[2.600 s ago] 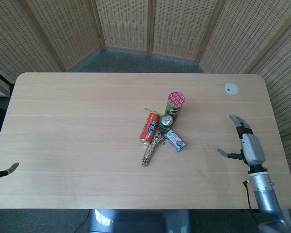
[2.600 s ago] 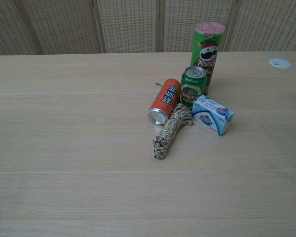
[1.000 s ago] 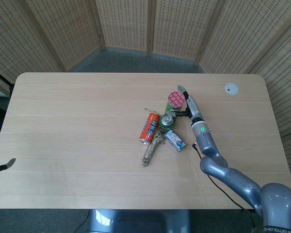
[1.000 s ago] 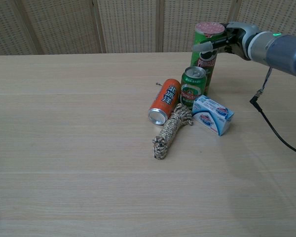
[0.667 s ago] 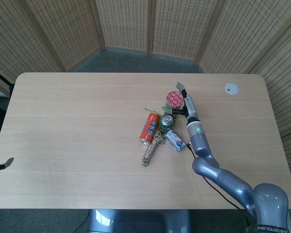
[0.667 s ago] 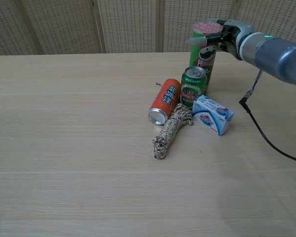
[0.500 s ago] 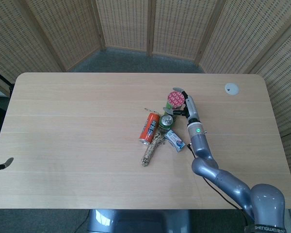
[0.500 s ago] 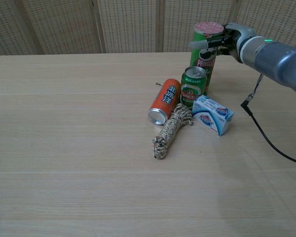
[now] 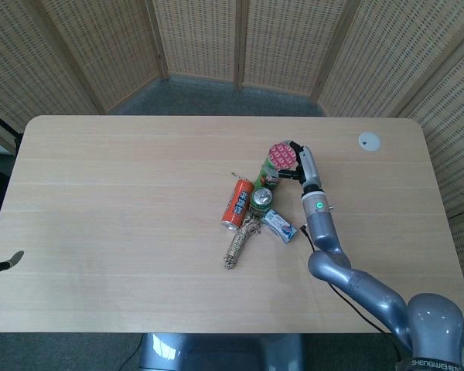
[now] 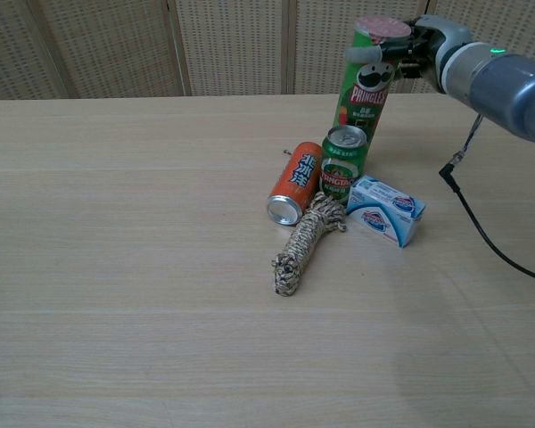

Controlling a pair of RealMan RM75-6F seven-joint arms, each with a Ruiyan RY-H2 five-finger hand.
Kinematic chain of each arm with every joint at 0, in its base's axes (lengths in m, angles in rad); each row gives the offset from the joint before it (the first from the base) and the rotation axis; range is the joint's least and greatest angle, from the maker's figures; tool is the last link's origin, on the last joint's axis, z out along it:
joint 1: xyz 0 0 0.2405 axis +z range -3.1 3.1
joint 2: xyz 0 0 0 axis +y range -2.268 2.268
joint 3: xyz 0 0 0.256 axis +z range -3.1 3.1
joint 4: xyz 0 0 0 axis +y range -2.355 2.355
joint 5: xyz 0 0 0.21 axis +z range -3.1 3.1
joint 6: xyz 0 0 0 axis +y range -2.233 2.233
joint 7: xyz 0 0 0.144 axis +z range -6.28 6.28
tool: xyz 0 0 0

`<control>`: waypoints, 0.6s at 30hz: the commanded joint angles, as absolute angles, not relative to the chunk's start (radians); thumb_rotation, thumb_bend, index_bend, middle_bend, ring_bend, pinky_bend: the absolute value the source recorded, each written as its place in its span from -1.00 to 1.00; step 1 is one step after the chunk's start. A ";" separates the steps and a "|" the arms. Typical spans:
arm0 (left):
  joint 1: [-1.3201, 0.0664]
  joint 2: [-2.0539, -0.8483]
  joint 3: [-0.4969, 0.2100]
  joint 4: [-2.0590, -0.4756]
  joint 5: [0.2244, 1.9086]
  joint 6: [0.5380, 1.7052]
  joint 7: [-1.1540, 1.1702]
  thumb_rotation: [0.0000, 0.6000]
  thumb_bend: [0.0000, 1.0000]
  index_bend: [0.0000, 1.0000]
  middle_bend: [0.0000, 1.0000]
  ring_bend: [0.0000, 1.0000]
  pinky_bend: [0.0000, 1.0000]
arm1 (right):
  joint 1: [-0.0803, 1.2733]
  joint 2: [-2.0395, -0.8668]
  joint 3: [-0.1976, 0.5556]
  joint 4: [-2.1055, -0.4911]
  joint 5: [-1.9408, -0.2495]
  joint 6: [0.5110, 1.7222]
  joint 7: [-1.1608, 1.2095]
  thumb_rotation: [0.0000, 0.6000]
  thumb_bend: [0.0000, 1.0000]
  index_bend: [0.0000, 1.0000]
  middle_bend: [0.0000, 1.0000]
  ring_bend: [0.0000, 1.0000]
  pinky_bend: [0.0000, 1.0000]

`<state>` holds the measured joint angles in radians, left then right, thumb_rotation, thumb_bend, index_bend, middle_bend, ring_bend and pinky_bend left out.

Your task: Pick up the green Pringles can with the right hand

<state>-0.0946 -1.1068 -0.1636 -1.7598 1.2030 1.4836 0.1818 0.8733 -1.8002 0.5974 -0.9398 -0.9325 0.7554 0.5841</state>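
The green Pringles can (image 9: 276, 167) (image 10: 364, 82), with its pink lid, is tilted at the back of a small cluster of objects, its lid leaning to the right. My right hand (image 9: 300, 164) (image 10: 416, 46) grips it near the top, with the thumb across the front of the can. Its base hangs just behind and above the green drink can (image 10: 342, 162), apparently off the table. My left hand (image 9: 0, 265) shows only at the far left edge of the head view, fingers apart and holding nothing.
An orange can (image 9: 237, 204) (image 10: 294, 184) lies on its side. A rope bundle (image 9: 240, 240) (image 10: 303, 242) and a blue-white carton (image 9: 280, 225) (image 10: 389, 210) lie close by. A white disc (image 9: 369, 141) sits at the table's (image 9: 124, 232) far right. A black cable (image 10: 471, 217) hangs from my right arm.
My right hand came in from the right, closed around the Pringles can's top, then raised and tilted it. The green drink can shifted slightly left.
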 commanded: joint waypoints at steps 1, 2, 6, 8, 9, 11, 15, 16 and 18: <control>-0.094 -1.103 -0.165 -1.762 1.202 1.480 0.173 1.00 -1.00 -1.00 -1.00 -1.00 -1.00 | 0.870 -1.740 0.627 -1.025 -0.919 0.786 0.535 1.00 -1.00 -0.01 -0.16 -0.42 -0.03; -0.095 -1.101 -0.164 -1.763 1.201 1.477 0.169 1.00 -1.00 -1.00 -1.00 -1.00 -1.00 | 0.869 -1.721 0.636 -1.054 -0.913 0.793 0.520 1.00 -1.00 -0.01 -0.16 -0.42 -0.03; -0.095 -1.096 -0.163 -1.766 1.203 1.470 0.155 1.00 -1.00 -1.00 -1.00 -1.00 -1.00 | 0.865 -1.622 0.693 -1.206 -0.862 0.830 0.446 1.00 -1.00 -0.02 -0.18 -0.42 -0.03; -0.095 -1.094 -0.161 -1.768 1.206 1.468 0.149 1.00 -1.00 -1.00 -1.00 -1.00 -1.00 | 0.863 -1.579 0.714 -1.269 -0.837 0.850 0.404 1.00 -1.00 -0.03 -0.18 -0.42 -0.03; -0.095 -1.092 -0.160 -1.770 1.209 1.466 0.146 1.00 -1.00 -1.00 -1.00 -1.00 -1.00 | 0.862 -1.552 0.729 -1.309 -0.818 0.865 0.378 1.00 -1.00 -0.03 -0.18 -0.42 -0.03; -0.095 -1.090 -0.159 -1.773 1.212 1.465 0.142 1.00 -1.00 -1.00 -1.00 -1.00 -1.00 | 0.863 -1.512 0.750 -1.365 -0.787 0.880 0.342 1.00 -1.00 -0.03 -0.18 -0.42 -0.03; -0.094 -1.086 -0.155 -1.780 1.223 1.468 0.137 1.00 -1.00 -1.00 -1.00 -1.00 -1.00 | 0.878 -1.431 0.801 -1.455 -0.711 0.908 0.272 1.00 -1.00 -0.04 -0.18 -0.42 -0.03; -0.093 -1.086 -0.154 -1.781 1.225 1.469 0.136 1.00 -1.00 -1.00 -1.00 -1.00 -1.00 | 0.881 -1.417 0.809 -1.470 -0.696 0.914 0.259 1.00 -1.00 -0.04 -0.19 -0.42 -0.03; -0.093 -1.086 -0.152 -1.784 1.228 1.468 0.136 1.00 -1.00 -1.00 -1.00 -1.00 -1.00 | 0.887 -1.389 0.824 -1.499 -0.658 0.923 0.238 1.00 -1.00 -0.04 -0.19 -0.42 -0.03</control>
<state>-0.0928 -1.0859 -0.1519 -1.7833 1.2273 1.4685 0.1361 0.8779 -1.4174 0.7993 -1.4659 -0.6948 0.9044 0.2668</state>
